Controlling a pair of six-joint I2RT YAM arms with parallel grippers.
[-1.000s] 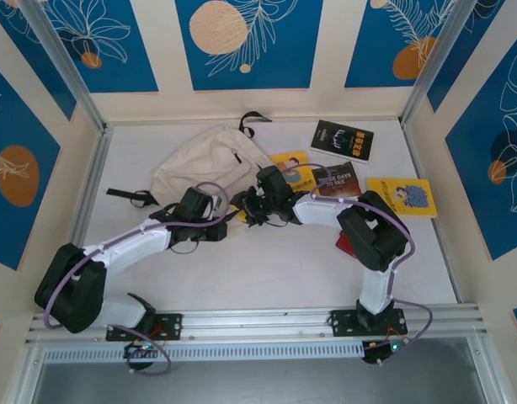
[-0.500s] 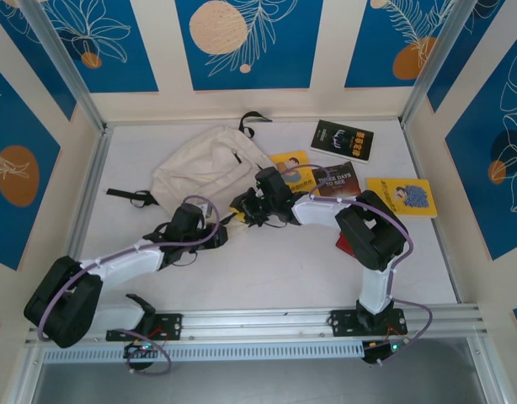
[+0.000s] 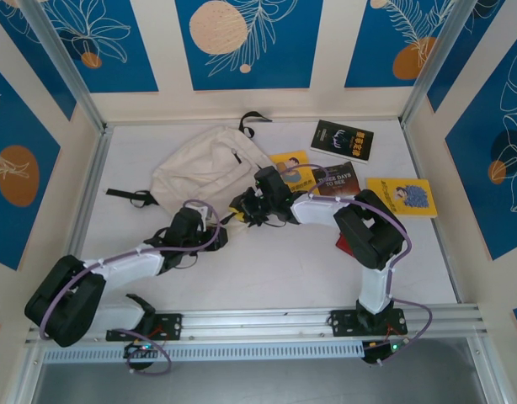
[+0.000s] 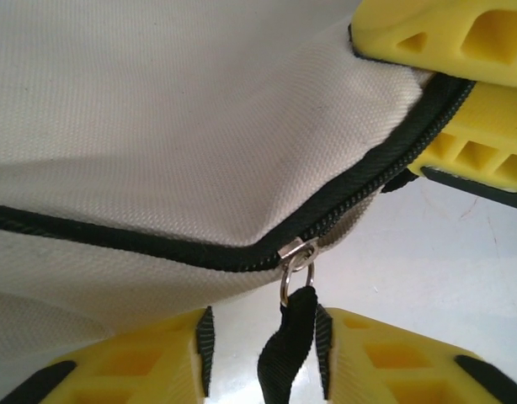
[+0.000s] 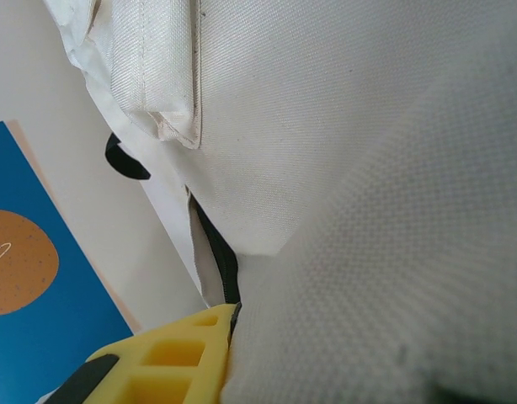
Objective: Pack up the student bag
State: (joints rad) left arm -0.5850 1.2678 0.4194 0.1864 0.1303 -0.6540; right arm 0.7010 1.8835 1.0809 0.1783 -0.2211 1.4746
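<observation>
Step in hand, as judged: the main zip is being opened so that packing can begin; nothing is being loaded.

Nearest the bases, the left gripper (image 4: 263,370) is being held unclenched. Its yellow fingers are standing either side of the black fabric pull tab (image 4: 289,341), which is hanging from the silver metal zip slider (image 4: 297,250). A gap is being left on one side, so the tab is not being gripped.

Just beyond, the right gripper (image 4: 444,82) is being kept clamped on the zip-end corner of the soft cream canvas student bag (image 3: 210,160). This bag is lying on the white table (image 3: 267,269), towards its far left.

The next move is judged to call for closing on the tab and drawing it along the zip.

Farther right, a black-covered paperback book (image 3: 342,140) and a yellow-covered book (image 3: 401,196) are lying unpacked.
</observation>
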